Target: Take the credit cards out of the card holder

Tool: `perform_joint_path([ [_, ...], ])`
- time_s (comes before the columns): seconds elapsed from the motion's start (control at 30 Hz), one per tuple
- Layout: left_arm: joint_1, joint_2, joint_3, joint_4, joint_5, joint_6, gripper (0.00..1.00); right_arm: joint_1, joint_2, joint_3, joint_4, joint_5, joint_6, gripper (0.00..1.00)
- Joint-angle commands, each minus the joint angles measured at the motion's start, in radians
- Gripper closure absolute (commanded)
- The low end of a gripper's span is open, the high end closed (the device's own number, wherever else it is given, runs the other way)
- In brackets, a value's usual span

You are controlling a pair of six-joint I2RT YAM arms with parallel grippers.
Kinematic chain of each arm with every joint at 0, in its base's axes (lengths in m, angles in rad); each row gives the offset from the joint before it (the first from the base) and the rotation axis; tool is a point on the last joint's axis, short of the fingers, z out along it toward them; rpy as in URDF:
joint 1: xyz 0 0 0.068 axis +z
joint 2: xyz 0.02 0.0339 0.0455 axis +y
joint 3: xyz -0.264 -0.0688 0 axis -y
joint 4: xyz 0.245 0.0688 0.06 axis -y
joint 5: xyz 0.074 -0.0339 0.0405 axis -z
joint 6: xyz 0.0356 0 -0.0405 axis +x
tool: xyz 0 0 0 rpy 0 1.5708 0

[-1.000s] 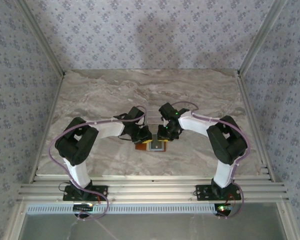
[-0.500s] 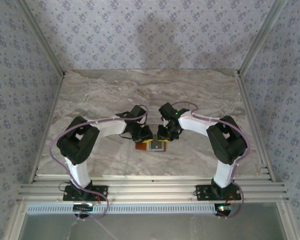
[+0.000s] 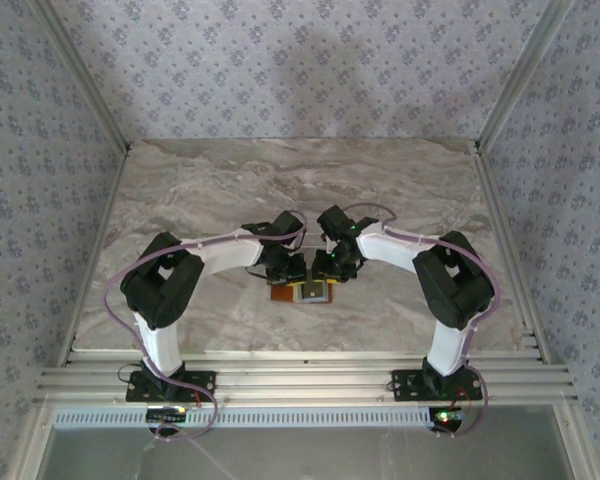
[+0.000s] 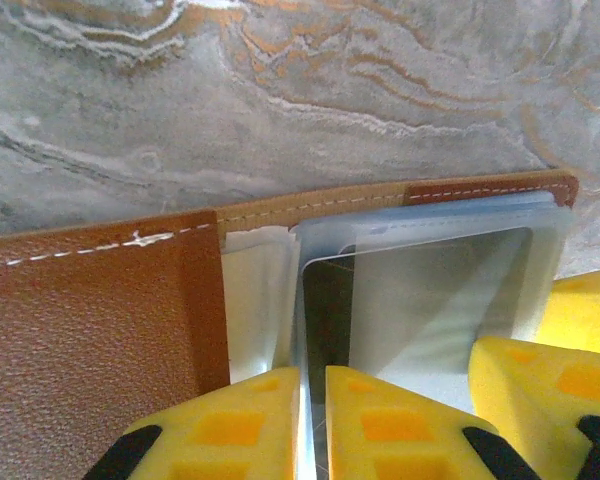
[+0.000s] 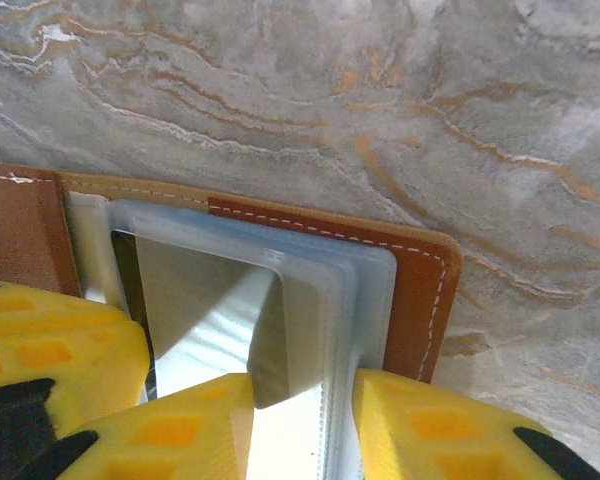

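The brown card holder (image 3: 280, 293) lies open on the marble, and both grippers meet over its clear pockets. In the left wrist view its leather cover (image 4: 90, 330) is on the left, with a dark card (image 4: 328, 310) and a pale grey card (image 4: 430, 290) inside the clear pocket leaves. My left gripper (image 4: 313, 375) is slightly open around a thin pocket leaf at the dark card's edge. My right gripper (image 5: 302, 385) is open and straddles the outer edge of the pocket stack. A grey card (image 5: 210, 300) lies skewed there, its corner at the left finger. Brown leather (image 5: 420, 290) shows beyond.
The marble tabletop (image 3: 300, 180) stretches away behind the holder. Patterned walls and metal rails (image 3: 500, 110) close in the sides. Yellow fingers (image 4: 540, 390) of the right gripper crowd the left wrist view. A left-gripper finger (image 5: 50, 345) sits close beside the right one.
The right gripper's jaws have spread apart over the pocket stack. The left arm has turned its gripper a little in place, its jaws still slightly open.
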Motion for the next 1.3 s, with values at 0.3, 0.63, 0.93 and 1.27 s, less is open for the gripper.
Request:
perform_joint_path([
  [0.3,0.004,-0.058,-0.048,-0.023,-0.026,-0.003,0.86,-0.014,0.003,-0.035,-0.042,0.033,0.007,0.66],
  [0.63,0.047,-0.096,-0.179,0.247,0.148,-0.103,0.81,-0.014,-0.001,-0.044,-0.033,0.027,0.009,0.69],
  [0.93,0.09,-0.138,-0.292,0.458,0.216,-0.202,0.8,-0.013,-0.003,-0.048,-0.029,0.025,0.008,0.71],
  [1.27,0.096,-0.123,-0.307,0.527,0.258,-0.219,0.79,-0.014,0.005,-0.04,-0.027,0.022,0.008,0.71],
])
